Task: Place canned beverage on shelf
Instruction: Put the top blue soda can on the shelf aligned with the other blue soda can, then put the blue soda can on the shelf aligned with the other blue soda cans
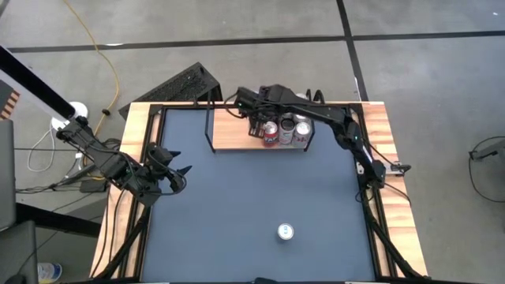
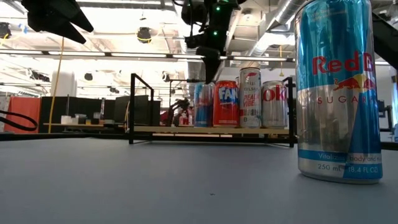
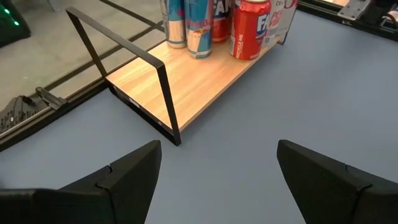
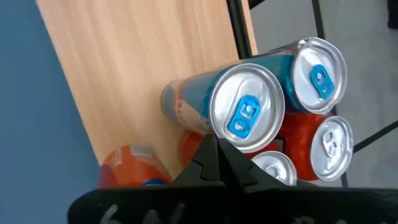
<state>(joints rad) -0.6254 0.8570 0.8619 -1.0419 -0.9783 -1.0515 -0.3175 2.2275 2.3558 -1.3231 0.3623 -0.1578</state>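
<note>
The shelf (image 1: pixel 237 140), a light-wood board with black wire ends, stands at the table's far edge. Several cans (image 1: pixel 286 132) stand upright at its right end: blue ones (image 2: pixel 203 106), red ones (image 2: pixel 225 103) and silver ones (image 2: pixel 273 103). My right gripper (image 4: pixel 216 148) is shut with nothing between its fingers. It points steeply down, just over the leftmost blue can's top (image 4: pixel 244 116). Another blue and silver can (image 1: pixel 285 231) stands upright alone on the table near the front. My left gripper (image 3: pixel 217 152) hovers open at the table's left side. My right gripper's shut fingertips (image 4: pixel 211 155) come from above at the rim of the blue can's top (image 4: pixel 230 144). I cannot tell whether they touch it. The can stands upright on the shelf board.
The shelf's left half (image 3: pixel 186 81) is bare wood, bounded by the black wire frame (image 3: pixel 165 93). The dark table top (image 1: pixel 237 213) lies open between the shelf and the lone can. The table's wooden rim (image 1: pixel 134 134) runs along its sides.
</note>
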